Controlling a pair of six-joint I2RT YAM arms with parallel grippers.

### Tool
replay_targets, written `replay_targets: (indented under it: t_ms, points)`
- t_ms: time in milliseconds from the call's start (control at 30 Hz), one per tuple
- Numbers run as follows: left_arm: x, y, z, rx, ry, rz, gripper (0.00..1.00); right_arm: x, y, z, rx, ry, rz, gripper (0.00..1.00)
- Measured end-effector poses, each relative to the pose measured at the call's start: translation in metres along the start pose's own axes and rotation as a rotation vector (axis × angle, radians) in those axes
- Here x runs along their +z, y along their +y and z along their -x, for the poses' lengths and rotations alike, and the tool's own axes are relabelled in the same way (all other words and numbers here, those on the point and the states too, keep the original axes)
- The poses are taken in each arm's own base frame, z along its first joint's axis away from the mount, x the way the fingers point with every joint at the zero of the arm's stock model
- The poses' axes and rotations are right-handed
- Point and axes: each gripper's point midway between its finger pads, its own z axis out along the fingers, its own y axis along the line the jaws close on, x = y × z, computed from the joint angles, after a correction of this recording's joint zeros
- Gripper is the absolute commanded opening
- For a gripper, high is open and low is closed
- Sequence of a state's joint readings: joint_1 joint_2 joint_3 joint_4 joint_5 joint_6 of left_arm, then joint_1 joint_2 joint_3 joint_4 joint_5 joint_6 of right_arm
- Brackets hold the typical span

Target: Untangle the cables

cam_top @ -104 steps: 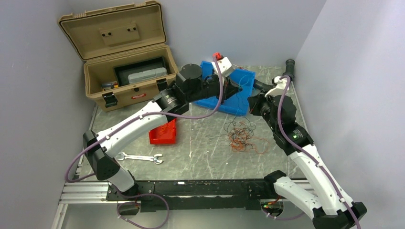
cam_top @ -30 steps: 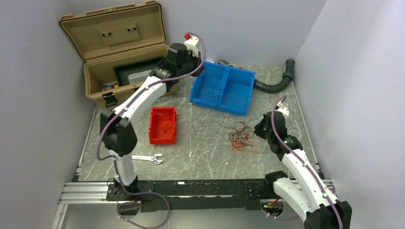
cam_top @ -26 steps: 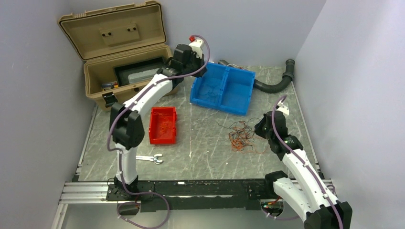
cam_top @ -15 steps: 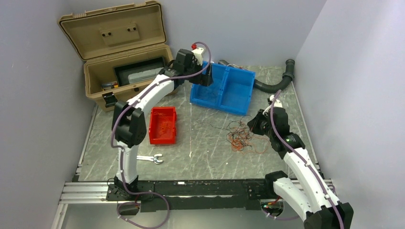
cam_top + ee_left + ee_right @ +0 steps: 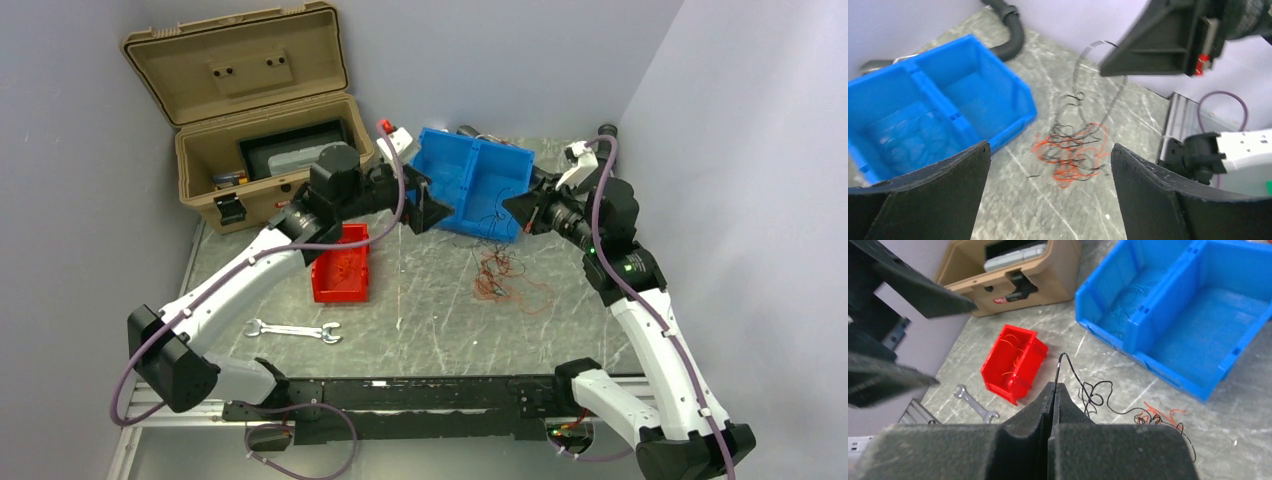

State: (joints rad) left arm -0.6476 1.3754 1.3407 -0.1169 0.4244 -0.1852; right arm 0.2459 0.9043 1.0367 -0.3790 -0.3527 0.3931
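Note:
The cables lie as a tangle (image 5: 505, 280) of orange-red and black wires on the table in front of the blue bin. My right gripper (image 5: 508, 207) hangs above them, shut on one black wire (image 5: 1064, 361) that runs down to the tangle (image 5: 1158, 416). My left gripper (image 5: 424, 206) hovers to the left of it, wide open and empty. In the left wrist view the tangle (image 5: 1073, 155) shows between the spread fingers (image 5: 923, 195) of that gripper (image 5: 1049, 147), and the black wire (image 5: 1082, 65) rises to the right gripper (image 5: 1158, 40). The right gripper (image 5: 1054, 386) shows its jaws pressed together.
A blue two-compartment bin (image 5: 478, 152) stands behind, thin wires in its left compartment (image 5: 1133, 297). A red bin (image 5: 340, 265) with orange wires sits at centre left, a wrench (image 5: 293, 330) nearer me. An open tan toolbox (image 5: 265, 160) stands at back left, a black hose (image 5: 606, 132) at back right.
The left gripper opened and swung down from the blue bin's left side toward the middle. The right gripper rose from the tangle toward the bin, pulling a black wire up.

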Motion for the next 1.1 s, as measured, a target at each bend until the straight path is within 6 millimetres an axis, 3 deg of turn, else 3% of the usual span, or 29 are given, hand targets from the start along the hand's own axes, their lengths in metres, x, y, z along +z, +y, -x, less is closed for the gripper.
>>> replay_targets:
  t_ms: [133,400,700,767,800,867,1000,1100]
  points:
    - [0.005,-0.028,-0.009,0.050,-0.031,-0.110,0.83,-0.002,0.015,0.014,-0.013,-0.015,0.058,0.00]
    - [0.034,-0.034,-0.042,0.057,0.027,-0.160,0.75,-0.007,0.040,0.033,-0.029,-0.026,0.152,0.00]
    - [0.056,-0.042,-0.063,0.051,0.066,-0.196,0.63,-0.009,0.047,0.033,-0.019,-0.020,0.180,0.00]
    - [0.063,-0.043,-0.069,0.042,0.078,-0.203,0.54,-0.010,0.047,0.034,-0.013,-0.023,0.177,0.00]
    - [0.066,-0.042,-0.072,0.034,0.085,-0.205,0.39,-0.010,0.046,0.035,-0.009,-0.028,0.171,0.00]
    - [0.073,-0.042,-0.083,0.008,0.110,-0.209,0.02,-0.012,0.044,0.038,-0.006,-0.046,0.147,0.00]
    - [0.079,-0.038,-0.104,-0.033,0.161,-0.206,0.00,-0.019,0.033,0.044,0.003,-0.089,0.069,0.00]
    - [0.075,-0.030,-0.115,-0.043,0.182,-0.159,0.00,-0.031,0.006,0.053,0.044,-0.161,-0.114,0.00]
